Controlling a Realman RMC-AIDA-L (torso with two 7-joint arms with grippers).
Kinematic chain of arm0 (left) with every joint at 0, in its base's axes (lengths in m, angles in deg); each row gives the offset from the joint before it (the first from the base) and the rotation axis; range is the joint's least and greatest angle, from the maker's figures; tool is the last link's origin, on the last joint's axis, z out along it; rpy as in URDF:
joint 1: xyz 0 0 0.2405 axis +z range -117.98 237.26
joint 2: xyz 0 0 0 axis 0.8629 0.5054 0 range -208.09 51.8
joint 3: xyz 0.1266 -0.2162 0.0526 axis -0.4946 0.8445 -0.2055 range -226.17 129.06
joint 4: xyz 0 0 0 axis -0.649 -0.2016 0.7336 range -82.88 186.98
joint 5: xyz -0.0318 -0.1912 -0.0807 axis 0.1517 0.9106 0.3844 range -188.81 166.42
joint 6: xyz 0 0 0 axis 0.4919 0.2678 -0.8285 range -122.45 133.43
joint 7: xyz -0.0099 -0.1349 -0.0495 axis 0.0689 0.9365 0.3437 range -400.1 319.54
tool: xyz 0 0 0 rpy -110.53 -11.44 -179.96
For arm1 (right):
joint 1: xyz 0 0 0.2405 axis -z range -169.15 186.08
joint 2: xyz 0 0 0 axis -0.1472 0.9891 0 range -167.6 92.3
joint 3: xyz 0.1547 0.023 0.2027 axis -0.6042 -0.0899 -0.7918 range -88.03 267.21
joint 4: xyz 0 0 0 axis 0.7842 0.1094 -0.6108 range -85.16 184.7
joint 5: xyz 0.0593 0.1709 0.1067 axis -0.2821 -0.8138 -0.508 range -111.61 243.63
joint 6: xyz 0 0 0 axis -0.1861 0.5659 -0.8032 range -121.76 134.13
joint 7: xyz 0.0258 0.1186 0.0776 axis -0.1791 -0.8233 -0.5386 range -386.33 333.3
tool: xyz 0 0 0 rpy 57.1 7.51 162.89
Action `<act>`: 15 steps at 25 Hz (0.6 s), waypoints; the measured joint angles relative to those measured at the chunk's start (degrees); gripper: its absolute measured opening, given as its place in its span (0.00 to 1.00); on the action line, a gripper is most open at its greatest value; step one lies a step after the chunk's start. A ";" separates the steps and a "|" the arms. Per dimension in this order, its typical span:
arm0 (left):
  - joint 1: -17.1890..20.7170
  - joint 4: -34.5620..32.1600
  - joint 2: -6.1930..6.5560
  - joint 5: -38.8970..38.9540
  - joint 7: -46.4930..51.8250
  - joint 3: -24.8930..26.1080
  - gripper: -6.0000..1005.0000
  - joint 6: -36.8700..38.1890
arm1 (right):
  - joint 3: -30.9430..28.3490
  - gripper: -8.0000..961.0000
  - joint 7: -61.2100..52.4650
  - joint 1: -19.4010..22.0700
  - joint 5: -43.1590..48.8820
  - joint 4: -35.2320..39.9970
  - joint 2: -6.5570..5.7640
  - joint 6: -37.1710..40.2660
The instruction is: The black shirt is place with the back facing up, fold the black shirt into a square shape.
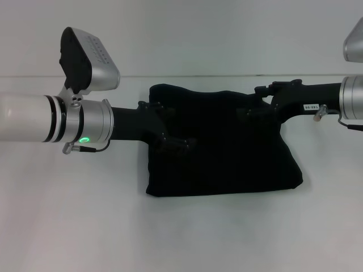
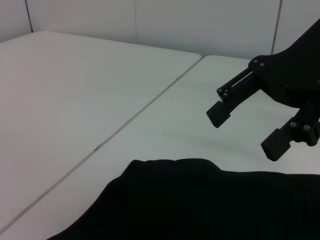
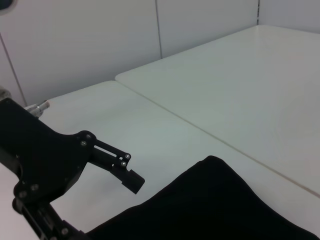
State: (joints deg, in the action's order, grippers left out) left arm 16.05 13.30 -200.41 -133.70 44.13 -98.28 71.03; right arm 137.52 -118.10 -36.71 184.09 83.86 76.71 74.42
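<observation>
The black shirt [image 1: 221, 150] lies folded into a rough rectangle on the white table [image 1: 181, 232], plain side up, with no lettering showing. My left gripper [image 1: 170, 126] hovers over the shirt's left part, open and holding nothing. My right gripper [image 1: 253, 105] hovers over the shirt's far right part, also open and holding nothing. In the left wrist view, the right gripper [image 2: 247, 130] hangs above the shirt [image 2: 200, 205] with its fingers spread. The right wrist view has the left gripper [image 3: 90, 205] spread beside the shirt [image 3: 215, 205].
A second white table [image 2: 60, 110] adjoins mine along a seam [image 2: 125, 122]. A pale wall [image 1: 187, 34] runs behind the far edge. Bare tabletop lies in front of the shirt and to both sides.
</observation>
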 joint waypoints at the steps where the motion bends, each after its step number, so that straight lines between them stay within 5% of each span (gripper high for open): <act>1: 0.04 -0.01 -0.04 0.02 0.00 0.00 0.94 0.05 | -0.08 0.92 0.00 0.04 -0.01 0.00 0.06 -0.04; 15: 0.60 -0.18 -0.71 0.22 -0.03 0.01 0.94 1.64 | -0.27 0.92 0.10 0.10 -0.18 -0.04 0.77 -0.22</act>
State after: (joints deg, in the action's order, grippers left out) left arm 16.64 13.12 -201.11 -133.48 44.09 -98.26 72.66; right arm 137.25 -118.01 -36.62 183.91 83.82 77.48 74.20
